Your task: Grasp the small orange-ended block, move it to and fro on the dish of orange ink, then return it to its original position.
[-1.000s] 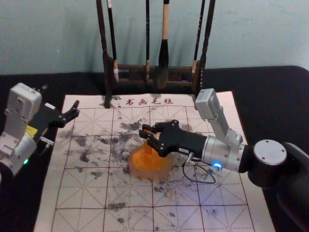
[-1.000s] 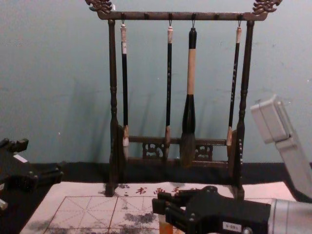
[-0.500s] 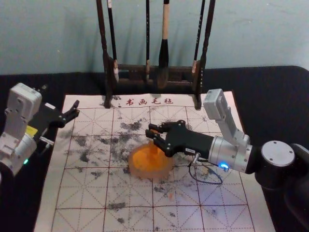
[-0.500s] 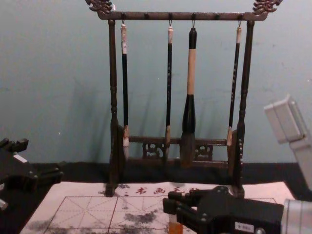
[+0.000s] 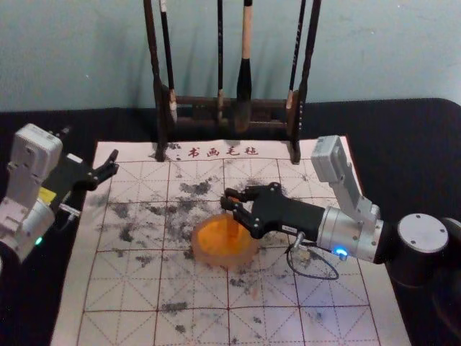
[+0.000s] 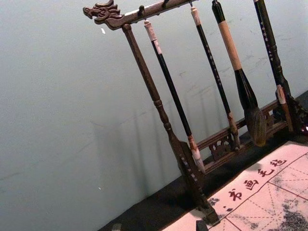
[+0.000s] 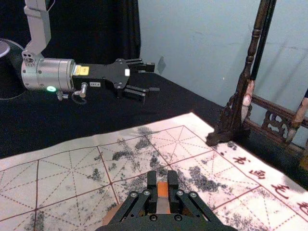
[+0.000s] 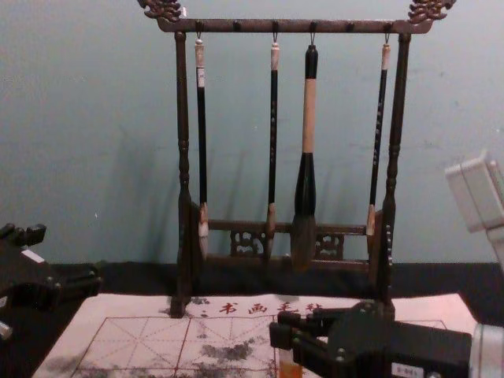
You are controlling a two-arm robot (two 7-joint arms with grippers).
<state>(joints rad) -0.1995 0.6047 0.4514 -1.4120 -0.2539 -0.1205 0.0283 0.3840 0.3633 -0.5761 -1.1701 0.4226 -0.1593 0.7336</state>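
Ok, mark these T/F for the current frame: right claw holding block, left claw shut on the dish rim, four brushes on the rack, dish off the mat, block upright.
1. The right claw is holding the block. True.
2. The left claw is shut on the dish rim. False: the left claw is open and empty, over to the robot's left, well away from the dish.
3. Four brushes hang from the rack. True.
4. The dish sits off the mat. False: it rests on the gridded mat.
5. The block is held roughly upright. True.
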